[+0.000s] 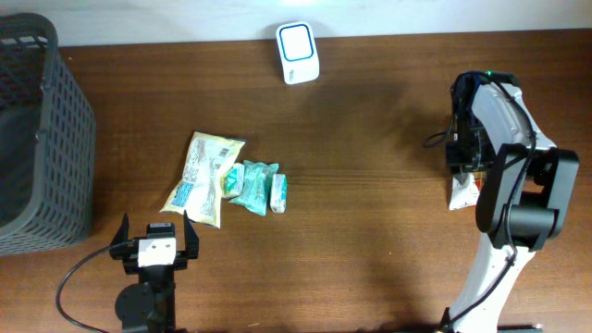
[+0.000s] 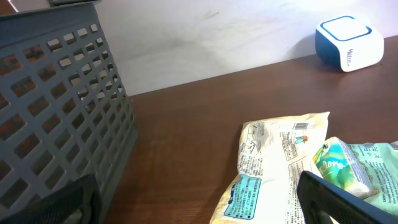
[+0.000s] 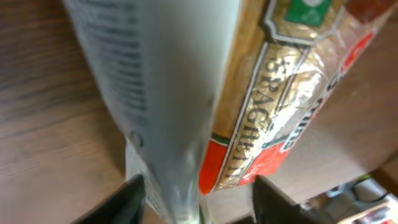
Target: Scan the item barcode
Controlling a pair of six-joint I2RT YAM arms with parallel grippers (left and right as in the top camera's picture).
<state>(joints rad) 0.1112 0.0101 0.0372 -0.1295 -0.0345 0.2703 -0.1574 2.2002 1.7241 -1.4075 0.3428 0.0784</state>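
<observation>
A white packet and a red and gold pasta packet (image 3: 273,93) fill the right wrist view. The white one stands on edge between the fingers of my right gripper (image 3: 199,202). The jaws are apart, with a gap to the right finger. From overhead only the white packet's end and a bit of the pasta packet show under the right gripper (image 1: 465,171). The white and blue scanner (image 1: 298,53) sits at the table's far edge, also seen in the left wrist view (image 2: 348,42). My left gripper (image 1: 155,242) is open and empty at the front left, just short of a yellow snack bag (image 1: 203,178).
A grey slatted basket (image 1: 37,139) stands at the far left, close beside the left gripper's view (image 2: 56,106). Green packets (image 1: 252,185) and a small white packet (image 1: 278,192) lie beside the snack bag (image 2: 273,162).
</observation>
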